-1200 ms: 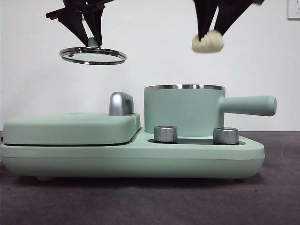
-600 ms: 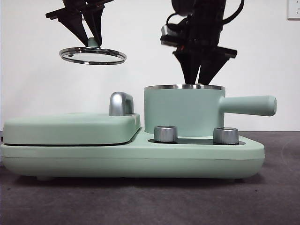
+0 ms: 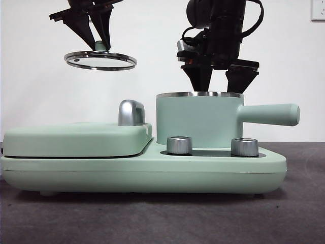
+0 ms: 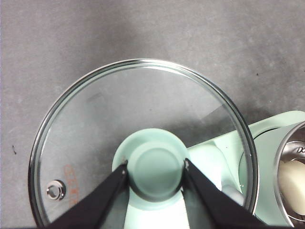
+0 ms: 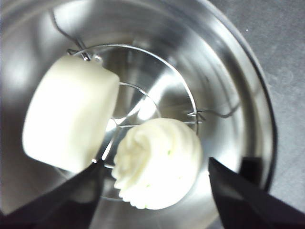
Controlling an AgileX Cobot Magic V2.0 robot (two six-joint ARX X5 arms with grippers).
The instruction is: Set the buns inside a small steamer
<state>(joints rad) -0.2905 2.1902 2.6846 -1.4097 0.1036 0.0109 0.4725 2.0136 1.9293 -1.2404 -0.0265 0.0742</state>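
The small steamer (image 3: 198, 122) stands on the right half of the cooker, its lid off. Both buns lie inside on the wire rack: the smooth block (image 5: 69, 117) and the swirled dome (image 5: 157, 162) beside it. My right gripper (image 3: 219, 89) reaches just below the steel rim, open, its jaws standing wide on either side of the swirled bun without touching it (image 5: 153, 164). High at the left, my left gripper (image 3: 100, 44) is shut on the green knob (image 4: 156, 168) of the glass lid (image 3: 100, 60). In the left wrist view the steamer's rim (image 4: 286, 157) shows to the right of the lid.
A flat mint-green griddle (image 3: 76, 138) with a chrome handle (image 3: 131, 112) fills the cooker's left half. Two steel dials (image 3: 179, 145) (image 3: 244, 147) sit in front of the steamer. The steamer's stubby handle (image 3: 269, 114) points right. Dark grey table lies around the cooker.
My right gripper came down from the upper right with the swirled bun, reached the steamer's mouth, and opened; the bun now rests inside. The left gripper and lid have not moved.
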